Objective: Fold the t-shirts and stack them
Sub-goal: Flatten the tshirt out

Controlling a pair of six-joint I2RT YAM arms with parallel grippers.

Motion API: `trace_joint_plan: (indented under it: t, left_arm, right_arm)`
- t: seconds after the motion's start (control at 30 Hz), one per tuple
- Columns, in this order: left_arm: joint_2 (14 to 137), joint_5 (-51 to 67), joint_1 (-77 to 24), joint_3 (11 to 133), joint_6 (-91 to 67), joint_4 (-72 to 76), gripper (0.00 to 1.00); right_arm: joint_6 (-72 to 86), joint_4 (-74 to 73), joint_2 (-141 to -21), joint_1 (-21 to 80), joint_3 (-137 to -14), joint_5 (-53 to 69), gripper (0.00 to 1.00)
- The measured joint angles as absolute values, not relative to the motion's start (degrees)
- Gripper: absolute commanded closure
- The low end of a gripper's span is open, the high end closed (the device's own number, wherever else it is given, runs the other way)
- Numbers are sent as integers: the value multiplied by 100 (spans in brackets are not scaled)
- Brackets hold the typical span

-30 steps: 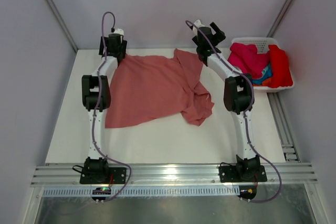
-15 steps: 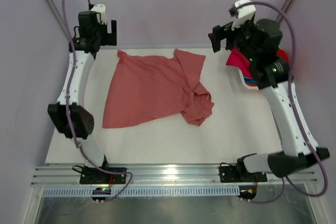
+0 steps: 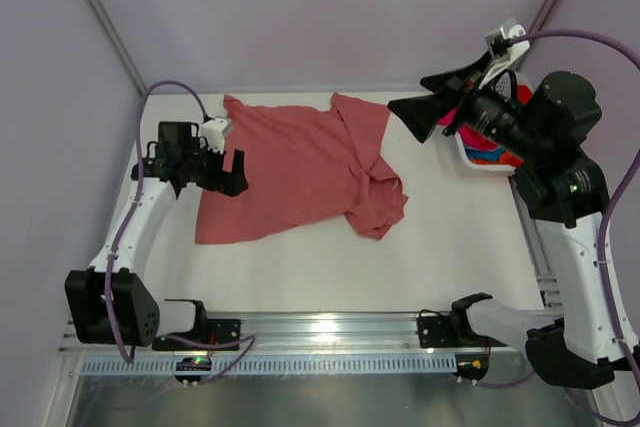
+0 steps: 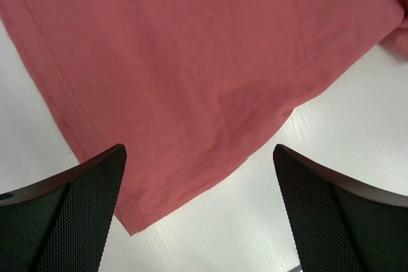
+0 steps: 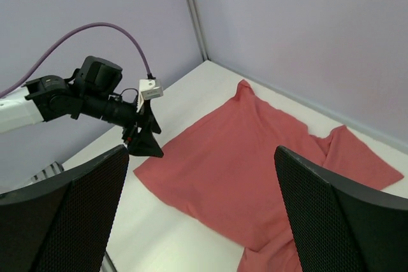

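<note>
While the white table (image 3: 300, 267) fills most of the overhead view, the largest thing on it is the salmon t-shirt (image 3: 300, 167), spread nearly flat over the far left half, with its right side bunched into folds near the middle. Only the overhead camera takes in both arms together: the left arm (image 3: 140, 217) reaches in low from the left side, and the right arm (image 3: 560, 177) is raised high over the far right corner. That camera alone also shows a sliver of the white basket (image 3: 468, 159) behind the right arm, with bright cloth (image 3: 492, 153) in it, mostly hidden. The right wrist camera looks down across the table from that height, so it shows most of the shirt (image 5: 255, 164) and the left arm (image 5: 70, 103) beside it, but not the basket. The left wrist camera sees only a close patch of the shirt (image 4: 210, 42): its stitched hem, one lower corner, and bare table on either side. The left gripper (image 3: 235, 172) hangs over the shirt's left edge, fingers spread wide and empty, as its own camera confirms (image 4: 199, 157). The right gripper (image 3: 425, 97) is likewise released and holds nothing, its two fingers framing open air in its own view (image 5: 201, 157).
</note>
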State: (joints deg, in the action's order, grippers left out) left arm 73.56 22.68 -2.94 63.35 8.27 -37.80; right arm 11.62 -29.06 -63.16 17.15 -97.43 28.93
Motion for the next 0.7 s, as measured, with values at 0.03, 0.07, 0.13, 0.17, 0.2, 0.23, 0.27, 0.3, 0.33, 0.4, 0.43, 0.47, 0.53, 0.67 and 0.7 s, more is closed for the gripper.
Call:
trace_joint_plan:
  t: [0.03,0.07,0.13,0.17,0.2,0.23,0.27,0.3,0.33,0.4,0.43,0.47,0.53,0.67,0.7]
  left_arm:
    - [7465,2344,-292,6329,917,-3824,1]
    - [7559,2388,-292,6329,996,-3846,1]
    - [7703,2405,-287,6340,1164,-3920,1]
    - [7806,2401,-285,6364,1256,-4010,1]
    - [7937,2392,-283,6399,1361,-4119,1]
    - [8042,2388,-281,6438,1426,-4209,1]
    - [8180,2383,-274,6482,1498,-4311,1]
    - [8289,2377,-259,6506,1570,-4399,1]
    - [8361,2351,-248,6512,1629,-4477,1]
    - [8412,2233,-228,6501,1774,-4657,1]
    - [8399,2174,-222,6484,1857,-4713,1]
    - [8359,2082,-217,6431,1938,-4727,1]
    - [8237,1911,-213,6254,2097,-4788,1]
    - [7769,1684,-211,5653,2475,-4939,1]
    - [7640,1647,-211,5529,2582,-4991,1]
  right_arm:
    - [1203,-2954,-6344,1715,-9741,2932,1]
    - [1223,-3013,-6366,1715,-9738,2954,1]
    - [1234,-3135,-6359,1715,-9725,2978,1]
    - [1229,-3177,-6326,1715,-9703,2982,1]
    - [1227,-3194,-6265,1715,-9664,3000,1]
    - [1223,-3225,-6198,1715,-9633,3015,1]
    - [1216,-3247,-6141,1715,-9620,3015,1]
    - [1199,-3275,-6080,1715,-9620,3011,1]
    - [1179,-3308,-6003,1715,-9633,2987,1]
    - [1164,-3354,-5940,1715,-9699,2963,1]
    - [1151,-3347,-5909,1715,-9725,2947,1]
    - [1133,-3347,-5892,1715,-9727,2919,1]
    - [1133,-3358,-5872,1715,-9727,2853,1]
    - [1105,-3391,-5876,1715,-9730,2735,1]
    - [1096,-3422,-5878,1715,-9730,2709,0]
